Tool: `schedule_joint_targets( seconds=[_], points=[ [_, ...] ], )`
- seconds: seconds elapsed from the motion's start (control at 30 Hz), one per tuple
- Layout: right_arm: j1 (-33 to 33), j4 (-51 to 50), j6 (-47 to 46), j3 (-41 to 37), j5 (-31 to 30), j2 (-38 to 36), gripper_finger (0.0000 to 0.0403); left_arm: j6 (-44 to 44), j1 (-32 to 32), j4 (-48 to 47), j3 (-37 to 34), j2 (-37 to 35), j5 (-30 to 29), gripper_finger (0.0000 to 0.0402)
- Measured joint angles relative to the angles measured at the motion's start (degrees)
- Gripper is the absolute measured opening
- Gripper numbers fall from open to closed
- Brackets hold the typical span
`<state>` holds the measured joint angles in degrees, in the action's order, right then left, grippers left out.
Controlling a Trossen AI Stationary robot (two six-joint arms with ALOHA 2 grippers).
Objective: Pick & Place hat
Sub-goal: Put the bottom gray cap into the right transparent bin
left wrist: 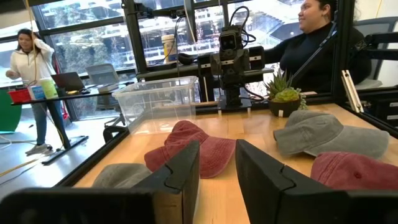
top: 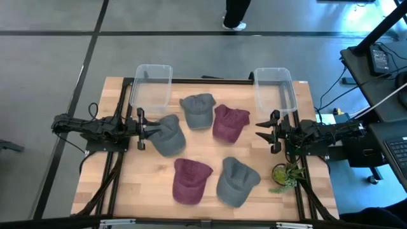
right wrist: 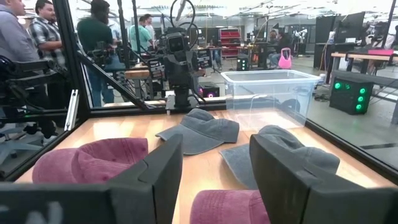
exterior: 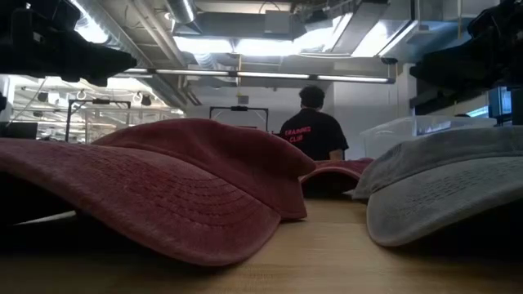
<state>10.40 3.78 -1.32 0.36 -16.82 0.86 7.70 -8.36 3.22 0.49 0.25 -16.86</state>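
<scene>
We count five hats on the wooden table [top: 127,191]. A grey hat at the left [top: 166,134] lies just in front of the left gripper [top: 142,129]. A second grey hat [top: 198,110] sits at the far middle, with a maroon hat [top: 227,123] just to its right. Nearer the front edge we find another maroon hat [top: 189,180] and, beside it on the right, a third grey hat [top: 236,181].

We list two clear plastic bins at the far edge: the left bin [top: 151,85] and the right bin [top: 274,90]. A small potted plant [top: 285,174] stands at the right, near the front.

The left gripper is held up at the table's left side, its fingers [left wrist: 180,174] spread with a narrow gap and holding nothing. The right gripper [top: 266,131] is held up at the right side, facing inward, fingers [right wrist: 158,171] spread wide and empty, apart from the nearest maroon hat.

Beyond the table, in the low view, we note a person in a dark shirt [exterior: 312,126] with their back turned.
</scene>
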Motion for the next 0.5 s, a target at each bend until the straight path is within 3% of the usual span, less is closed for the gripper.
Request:
schedule_joint_targets(
  seconds=[0.17,0.5],
  points=[
    [0.0,0.1,-1.5,0.0,0.0,0.0,0.0202,0.0,0.0,0.0,0.0,0.0,0.0,0.0102],
    [0.0,0.0,-4.3,0.0,-0.1,0.0,0.0298,0.0,0.0,0.0,0.0,0.0,0.0,0.0100]
  ],
)
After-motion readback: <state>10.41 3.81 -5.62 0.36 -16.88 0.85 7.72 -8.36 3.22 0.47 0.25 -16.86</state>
